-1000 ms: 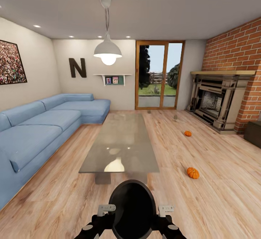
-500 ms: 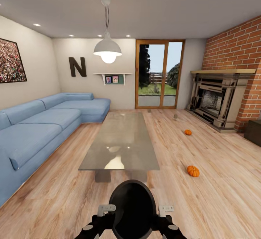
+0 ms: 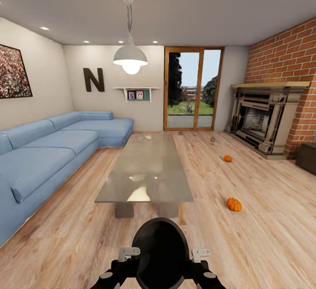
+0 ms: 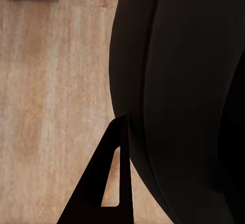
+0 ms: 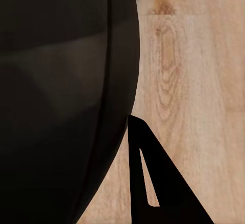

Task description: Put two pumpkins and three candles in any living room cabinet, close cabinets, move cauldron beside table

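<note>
A black cauldron (image 3: 160, 251) hangs at the bottom of the head view, held between my two arms. My left gripper (image 3: 128, 254) grips its left side and my right gripper (image 3: 200, 253) its right side. One dark finger (image 4: 109, 183) lies against the cauldron wall (image 4: 189, 96) in the left wrist view, and one finger (image 5: 153, 183) beside the wall (image 5: 61, 91) in the right wrist view. The glass-topped table (image 3: 147, 170) stands just ahead. Two orange pumpkins (image 3: 234, 204) (image 3: 228, 158) rest on the floor to the right. Two small grey candles (image 3: 180, 133) (image 3: 213, 139) stand near the glass door. A dark cabinet (image 3: 307, 157) shows at the right edge.
A long blue sofa (image 3: 48, 153) runs along the left wall. A fireplace (image 3: 261, 124) sits in the brick wall at the right. A pendant lamp (image 3: 130, 58) hangs over the table. Open wood floor (image 3: 263, 236) lies right of the table.
The whole picture has slid slightly upward, so the camera has moved. The cauldron and both grippers keep their place in the view.
</note>
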Robot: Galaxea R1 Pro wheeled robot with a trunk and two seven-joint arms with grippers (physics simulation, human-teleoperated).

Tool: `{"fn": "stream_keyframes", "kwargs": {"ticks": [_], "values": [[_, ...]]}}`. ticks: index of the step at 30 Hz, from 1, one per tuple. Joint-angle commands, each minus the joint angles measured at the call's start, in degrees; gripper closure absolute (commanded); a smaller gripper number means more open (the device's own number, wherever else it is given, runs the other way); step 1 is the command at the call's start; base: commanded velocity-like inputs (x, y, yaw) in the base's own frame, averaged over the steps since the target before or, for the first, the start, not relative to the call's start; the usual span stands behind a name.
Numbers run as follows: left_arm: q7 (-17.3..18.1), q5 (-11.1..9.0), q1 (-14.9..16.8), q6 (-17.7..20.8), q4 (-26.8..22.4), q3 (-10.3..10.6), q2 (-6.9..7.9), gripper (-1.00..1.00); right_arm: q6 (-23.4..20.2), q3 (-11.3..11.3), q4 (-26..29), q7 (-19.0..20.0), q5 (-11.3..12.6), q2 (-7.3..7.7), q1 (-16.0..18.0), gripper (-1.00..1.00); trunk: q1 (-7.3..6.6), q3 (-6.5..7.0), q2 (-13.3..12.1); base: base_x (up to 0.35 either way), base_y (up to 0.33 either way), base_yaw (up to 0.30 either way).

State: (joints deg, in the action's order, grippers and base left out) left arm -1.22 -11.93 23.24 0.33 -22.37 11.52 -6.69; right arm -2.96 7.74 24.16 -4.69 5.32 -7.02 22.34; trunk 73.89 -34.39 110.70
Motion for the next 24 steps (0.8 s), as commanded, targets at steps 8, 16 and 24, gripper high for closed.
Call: {"fn": "stream_keyframes", "kwargs": {"ticks": [8,16,24], "values": [[0.61,-0.82,-0.01,0.02,-0.22,1.22,0.01,1.00,-0.29,0.08,1.07,-0.06,4.32,-0.72,0.07,1.00,1.75,-1.49,3.26,0.000,0.000,0.000],[0.61,-0.82,0.01,0.02,-0.22,1.22,0.01,1.00,-0.29,0.08,1.06,-0.06,4.30,-0.72,0.07,1.00,3.51,-2.93,6.47,0.000,0.000,0.000],[0.61,-0.80,0.03,0.02,0.07,1.22,0.01,1.00,-0.29,0.08,1.06,-0.06,4.34,-0.72,0.08,1.00,5.27,-4.37,9.68,0.000,0.000,0.000]]}}
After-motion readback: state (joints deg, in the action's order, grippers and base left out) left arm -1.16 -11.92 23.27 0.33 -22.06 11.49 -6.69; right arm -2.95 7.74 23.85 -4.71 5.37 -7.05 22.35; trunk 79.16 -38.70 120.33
